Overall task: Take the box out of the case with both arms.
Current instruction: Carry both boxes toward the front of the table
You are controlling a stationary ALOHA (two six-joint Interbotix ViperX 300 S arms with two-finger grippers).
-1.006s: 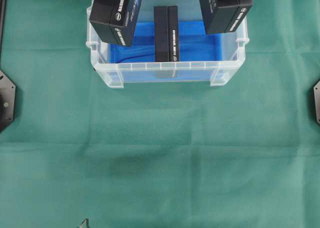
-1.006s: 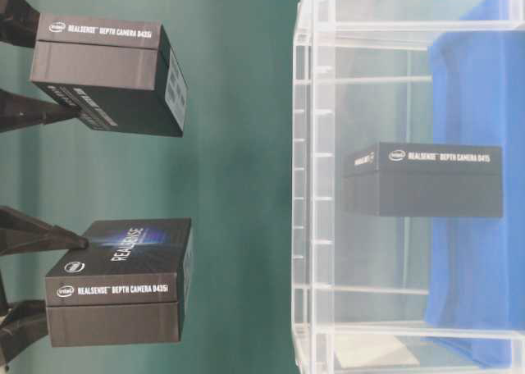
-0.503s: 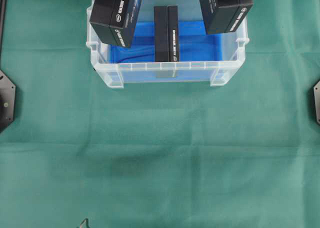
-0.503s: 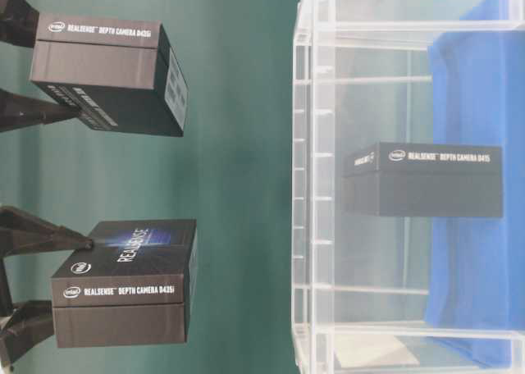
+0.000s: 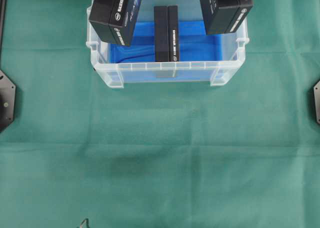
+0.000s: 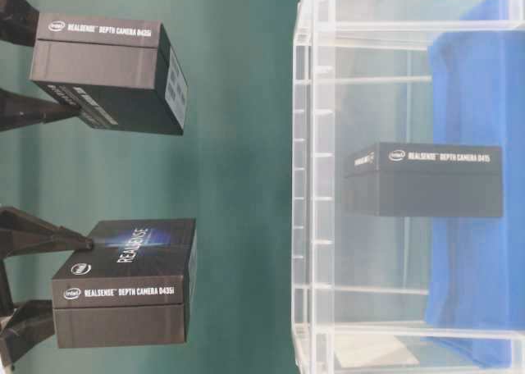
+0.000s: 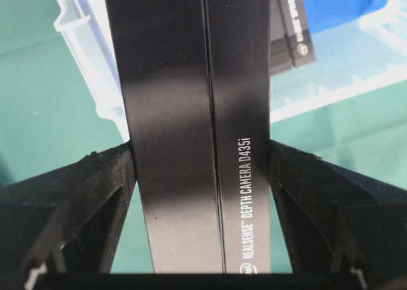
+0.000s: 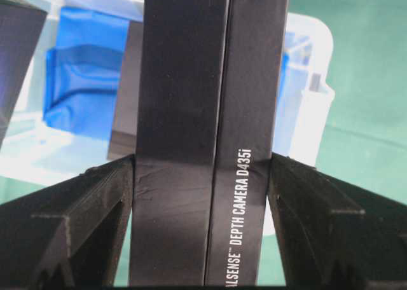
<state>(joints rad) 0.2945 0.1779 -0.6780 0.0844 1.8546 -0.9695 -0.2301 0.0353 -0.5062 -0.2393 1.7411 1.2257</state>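
Observation:
Two black RealSense boxes hang above the clear case [image 5: 165, 65]. My left gripper [image 7: 200, 153] is shut on the left box [image 5: 115, 13], its fingers [image 7: 108, 182] pressed to both sides. The table-level view shows the same box [image 6: 123, 284] beside the case wall [image 6: 328, 226]. My right gripper [image 8: 202, 163] is shut on the right box [image 5: 225, 8], which appears higher in the table-level view [image 6: 107, 75]. A third black box [image 5: 165, 33] stands on edge on the blue sheet [image 5: 200, 45] inside the case.
Green cloth [image 5: 160, 153] covers the table in front of the case. Black arm bases sit at the left edge [image 5: 6, 100] and the right edge [image 5: 316, 103]. The case stands at the far middle of the table.
The box in my left gripper has shifted and tilted very slightly. The right box and the box in the case have stayed put.

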